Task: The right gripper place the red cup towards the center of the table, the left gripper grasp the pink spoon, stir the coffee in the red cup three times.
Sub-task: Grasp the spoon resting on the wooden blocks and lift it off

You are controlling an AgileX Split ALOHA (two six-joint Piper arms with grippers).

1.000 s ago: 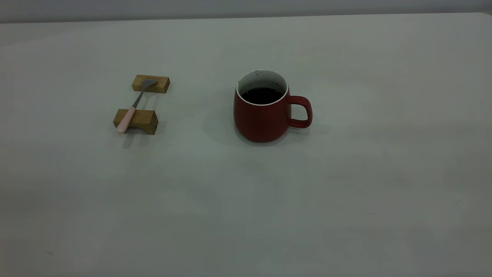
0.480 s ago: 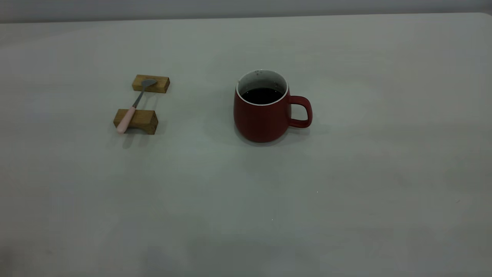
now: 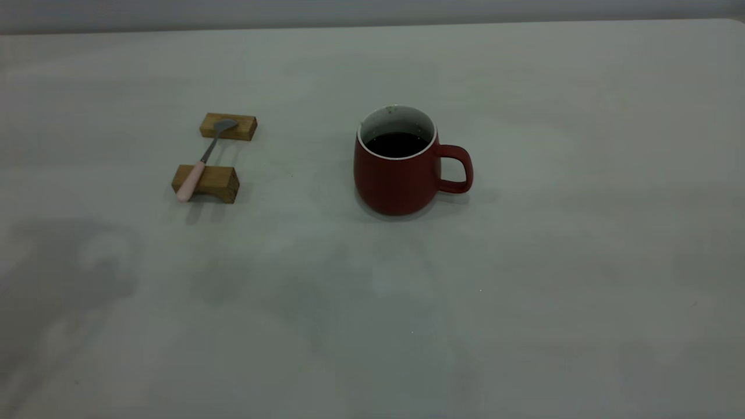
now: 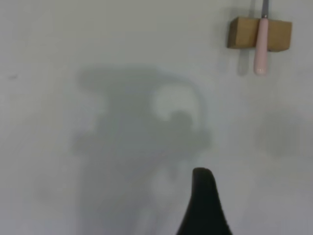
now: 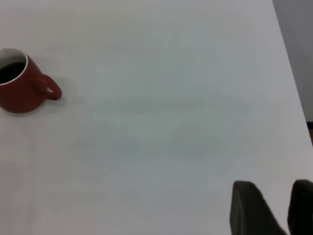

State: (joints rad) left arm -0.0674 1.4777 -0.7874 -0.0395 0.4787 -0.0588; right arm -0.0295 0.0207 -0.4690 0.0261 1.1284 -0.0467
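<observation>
Red cup [image 3: 401,166] is sitting near the middle of the table [image 3: 524,291], holding coffee [image 3: 397,144]; pink spoon [image 3: 201,163] is bridging two wooden blocks [image 3: 206,183] well to its left; a large shadow, absent half a second ago, is spreading at lower left; neither arm is showing here. Left wrist view: left gripper [image 4: 204,205] is hovering near the spoon [image 4: 261,46], one finger showing, its opening impossible to judge. Right wrist view: right gripper [image 5: 276,210] is hanging well apart from the cup [image 5: 22,83], fingers narrowly parted, empty.
</observation>
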